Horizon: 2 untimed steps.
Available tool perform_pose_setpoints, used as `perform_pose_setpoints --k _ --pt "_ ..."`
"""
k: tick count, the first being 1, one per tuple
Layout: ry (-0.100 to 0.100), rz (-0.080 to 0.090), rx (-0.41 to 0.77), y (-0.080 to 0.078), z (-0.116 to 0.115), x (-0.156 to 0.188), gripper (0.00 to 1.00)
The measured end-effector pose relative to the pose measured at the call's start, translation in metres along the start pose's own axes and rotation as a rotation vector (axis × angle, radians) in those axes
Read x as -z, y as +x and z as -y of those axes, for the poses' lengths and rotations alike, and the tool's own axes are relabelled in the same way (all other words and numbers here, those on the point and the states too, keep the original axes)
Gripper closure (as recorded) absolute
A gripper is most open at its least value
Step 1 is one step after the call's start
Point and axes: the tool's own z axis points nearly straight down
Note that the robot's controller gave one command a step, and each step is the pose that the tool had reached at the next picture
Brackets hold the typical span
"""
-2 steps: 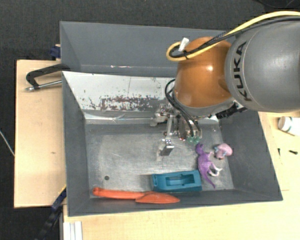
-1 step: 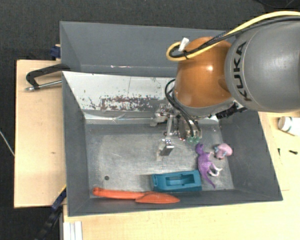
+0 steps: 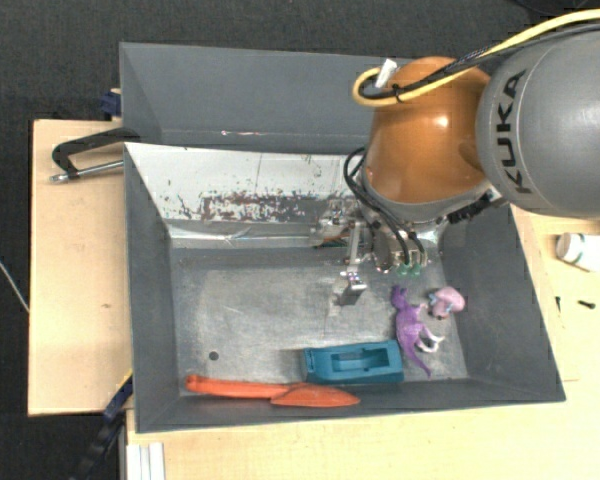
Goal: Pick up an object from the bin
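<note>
- Dark carpet [image 3: 280, 8] covers the floor. On it lies a pale board [image 3: 75, 268], and the grey metal bin [image 3: 145, 298] stands on the board.
- Bin interior: sloped walls and a flat, scuffed floor. The back wall carries a band of rust-coloured specks [image 3: 250, 206].
- Arm [image 3: 560, 118]: the grey body enters from the right edge of the view, above the bin's far right corner. The wrist carries a rounded orange cover [image 3: 420, 138], and a yellow cable [image 3: 500, 43] is looped over its top.
- Gripper [image 3: 352, 286]: it hangs below the orange cover, right of the bin's centre and near the foot of the back wall. Bare bin floor lies beneath it.
- End effector state: I cannot tell how far open it is or whether it has hold of anything. From this angle the metal parts overlap.
- Nearest thing: a purple toy figure [image 3: 420, 320] with a purple head. It lies on the floor just to the right of the gripper and toward the front, apart from the gripper.
- Second thing: a teal block [image 3: 352, 363] with a recessed top. It lies flat in front of the gripper, close to the front wall and just left of the purple toy figure.
- Third thing: a long orange piece [image 3: 270, 391], slender and thicker at its right end. It lies along the foot of the front wall, left of and slightly in front of the teal block, well apart from the gripper.
</note>
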Motion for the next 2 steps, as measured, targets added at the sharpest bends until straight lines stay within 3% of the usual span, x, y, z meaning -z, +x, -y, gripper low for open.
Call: perform_pose_setpoints --k 1,2 --pt "0.001 0.002 0.092 0.015 -0.003 0.059 0.0" --pt "0.001 0.008 -0.059 0.013 0.031 0.171 1.0"
